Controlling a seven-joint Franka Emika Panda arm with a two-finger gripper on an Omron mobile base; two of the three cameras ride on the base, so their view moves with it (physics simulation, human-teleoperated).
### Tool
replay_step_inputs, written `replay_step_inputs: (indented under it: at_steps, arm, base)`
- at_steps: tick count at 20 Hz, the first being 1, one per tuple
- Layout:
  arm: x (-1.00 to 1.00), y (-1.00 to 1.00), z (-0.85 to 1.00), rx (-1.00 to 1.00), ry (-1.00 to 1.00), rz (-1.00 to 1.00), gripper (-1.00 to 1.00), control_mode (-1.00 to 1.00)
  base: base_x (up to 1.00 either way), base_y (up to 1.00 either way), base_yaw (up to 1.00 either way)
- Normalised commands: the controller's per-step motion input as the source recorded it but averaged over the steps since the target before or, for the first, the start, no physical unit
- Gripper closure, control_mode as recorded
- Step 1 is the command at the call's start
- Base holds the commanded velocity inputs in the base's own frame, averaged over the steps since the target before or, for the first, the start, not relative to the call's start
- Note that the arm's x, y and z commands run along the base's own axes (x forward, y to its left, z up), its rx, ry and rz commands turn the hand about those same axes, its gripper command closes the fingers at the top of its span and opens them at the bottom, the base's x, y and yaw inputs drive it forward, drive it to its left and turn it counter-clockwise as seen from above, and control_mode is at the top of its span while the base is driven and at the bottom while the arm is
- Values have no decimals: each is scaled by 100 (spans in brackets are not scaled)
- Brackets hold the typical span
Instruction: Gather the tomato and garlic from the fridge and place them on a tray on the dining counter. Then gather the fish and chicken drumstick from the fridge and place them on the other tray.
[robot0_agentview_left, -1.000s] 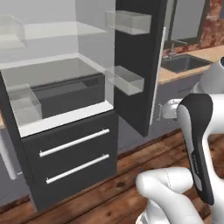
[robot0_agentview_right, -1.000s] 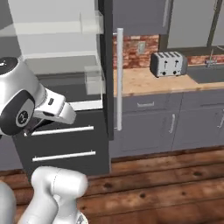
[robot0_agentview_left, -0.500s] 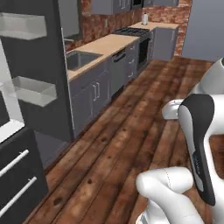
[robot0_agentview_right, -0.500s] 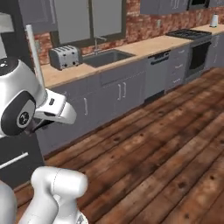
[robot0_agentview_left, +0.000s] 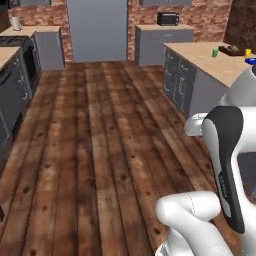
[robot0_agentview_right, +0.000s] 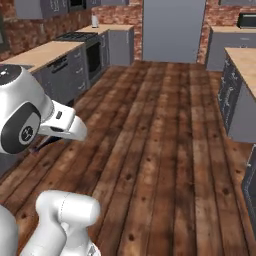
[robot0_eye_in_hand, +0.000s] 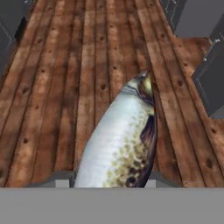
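Pincer clamped on the fish (robot0_eye_in_hand: 120, 144), apparently, though fingertips barely visible beneath it. Fish silvery with speckled belly, stretching away from the hand, head pointing out over the plank floor (robot0_eye_in_hand: 65, 87). Dining counter (robot0_agentview_left: 210, 57) at right in the left base view, carrying small green and yellow items. Grey cabinets (robot0_agentview_right: 70, 70) lining the left wall.

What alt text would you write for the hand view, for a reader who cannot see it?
A silvery, speckled fish sticks out from the gripper that holds it, above a brown wooden floor. Grey cabinets stand at the upper right.
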Motion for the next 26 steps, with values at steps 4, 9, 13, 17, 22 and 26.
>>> replay_step_inputs:
  at_steps: [4, 9, 13, 17, 22, 26]
  arm:
    - [0, 0, 0, 0, 0, 0, 100, 100]
    - [0, 0, 0, 0, 0, 0, 100, 100]
    - [0, 0, 0, 0, 0, 0, 100, 100]
    - [0, 0, 0, 0, 0, 0, 100, 100]
    - [0, 0, 0, 0, 0, 0, 100, 100]
    - [0, 0, 0, 0, 0, 0, 100, 100]
  base:
    - [-34, 0, -93]
    - [-10, -12, -89]
    - [0, -27, -85]
    - [15, -24, -79]
    - [68, 0, -63]
    - [100, 0, -35]
